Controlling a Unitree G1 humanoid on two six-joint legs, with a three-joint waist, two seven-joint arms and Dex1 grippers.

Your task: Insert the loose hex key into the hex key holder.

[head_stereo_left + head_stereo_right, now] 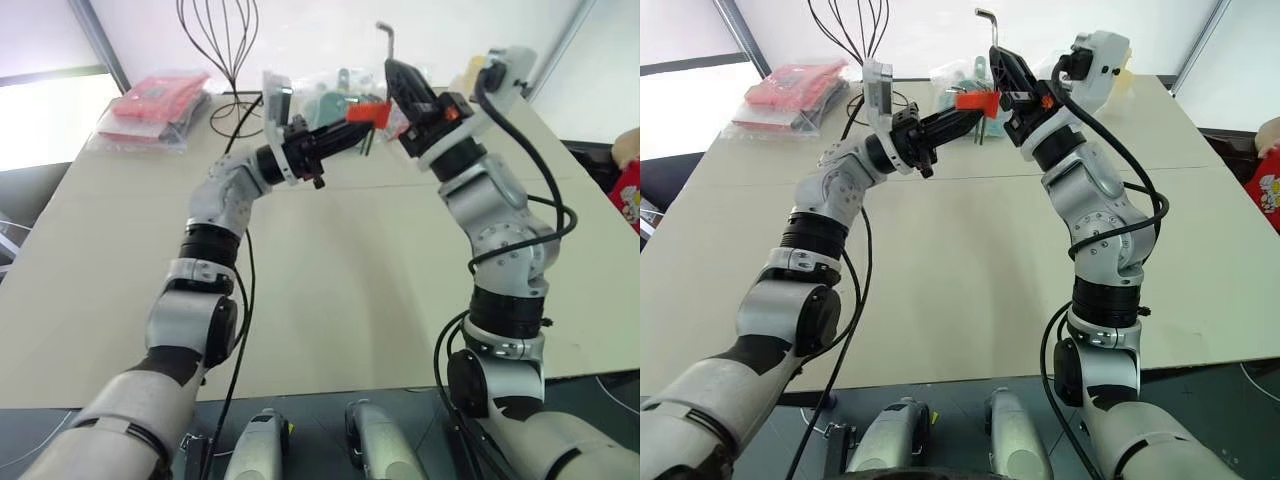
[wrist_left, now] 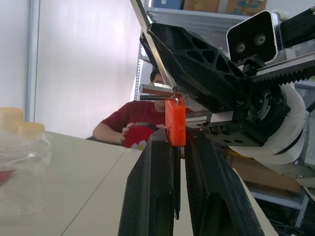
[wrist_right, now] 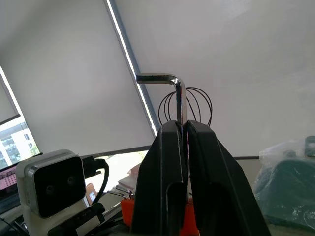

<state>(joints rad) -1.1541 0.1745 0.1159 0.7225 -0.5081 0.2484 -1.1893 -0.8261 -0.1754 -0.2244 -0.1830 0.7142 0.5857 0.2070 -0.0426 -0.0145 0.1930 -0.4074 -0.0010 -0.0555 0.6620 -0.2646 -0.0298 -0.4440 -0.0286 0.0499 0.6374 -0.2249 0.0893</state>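
Both arms rise from the near edge of the desk and meet in the air above its far half, nothing of the task resting on the surface. On the robot's left, the left gripper has its two black fingers closed on the hex key holder, the orange-red block standing out past the fingertips with thin keys protruding from it. On the robot's right, the right gripper is clamped on the loose hex key, pinching the long shank so that the short bent end stands clear above the fingertips. Holder and right gripper are just beside each other, well above the desk; how far the lower tip of the key already goes into the block cannot be told, since the fingers hide it. Bagged red items lie at the far left corner, a wire stand and clear bags along the far edge, and a person in a red shirt sits beyond the desk. The step in hand appears to be insertion: each piece is secured and the two are being brought together. The next move probably calls for keeping shank and slot along one axis and pressing in gently while the left grip keeps the block from twisting; a skewed approach would likely slide off the plastic or push the holder askew.
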